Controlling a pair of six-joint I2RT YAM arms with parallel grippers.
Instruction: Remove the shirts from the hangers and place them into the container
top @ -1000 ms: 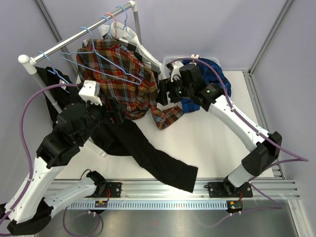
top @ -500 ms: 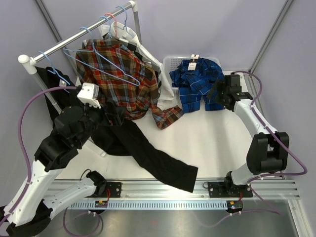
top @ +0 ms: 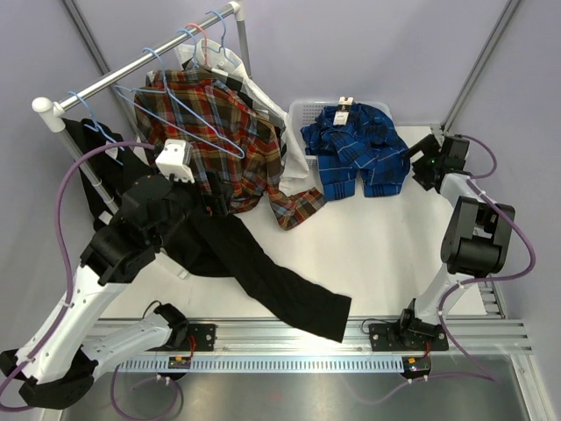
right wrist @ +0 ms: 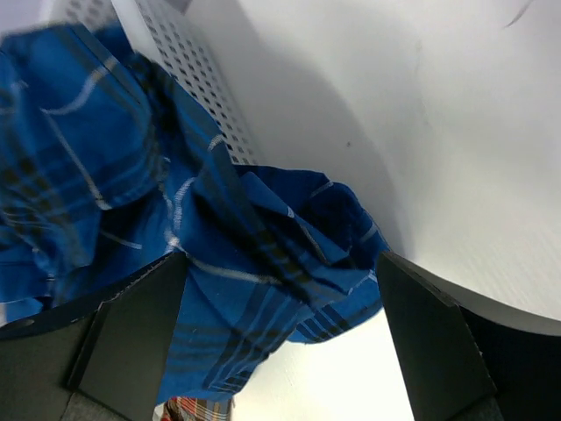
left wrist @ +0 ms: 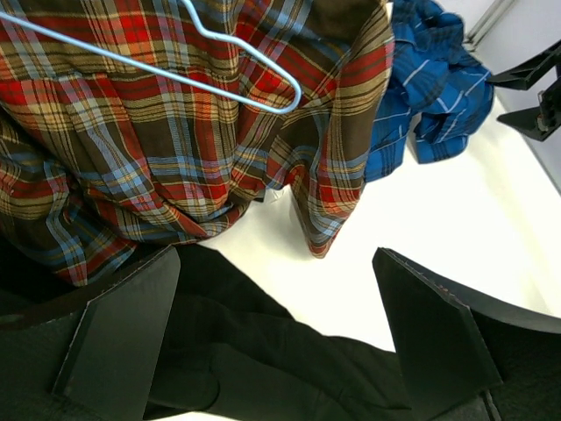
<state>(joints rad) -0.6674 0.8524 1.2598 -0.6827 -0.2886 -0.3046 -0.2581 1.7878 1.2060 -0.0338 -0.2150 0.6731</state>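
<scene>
**Top view of the worktop, with both wrist views.** The blue shirt (top: 355, 149) lies heaped on the basket (top: 302, 107) at 1 o'clock. Part of it is inside, and part spills over the near rim onto the worktop (top: 386, 254). The right end effector (top: 422, 171) stands at 3 o'clock of that shirt, right at its edge, its fingers spread wide and holding nothing.

The red shirt (top: 219, 149) hangs from the rail (top: 131, 66) at 11 o'clock, with a light blue hanger (left wrist: 140, 63) lying across its front. Whether the wire runs inside the shoulders cannot be told. The left end effector (left wrist: 276, 342) faces this shirt from 7 o'clock, fingers wide apart and empty, near the cloth but not touching it. The black shirt (top: 263, 281) trails from beneath the red one toward 5 o'clock.

**Handling, as judged.** The shirts are light, limp and easily creased, so they will drape, stretch and catch on the wire rather than slide off cleanly. The hanger looks thin and springy and is likely to swing on the rail when pulled. The firmest hold is probably a bunched fold at the collar or shoulder, where layered cloth fills the pinch. A grip at the hem would likely lift one layer and drag the rest. On the blue shirt, the fold overhanging the near rim seems the place to take
</scene>
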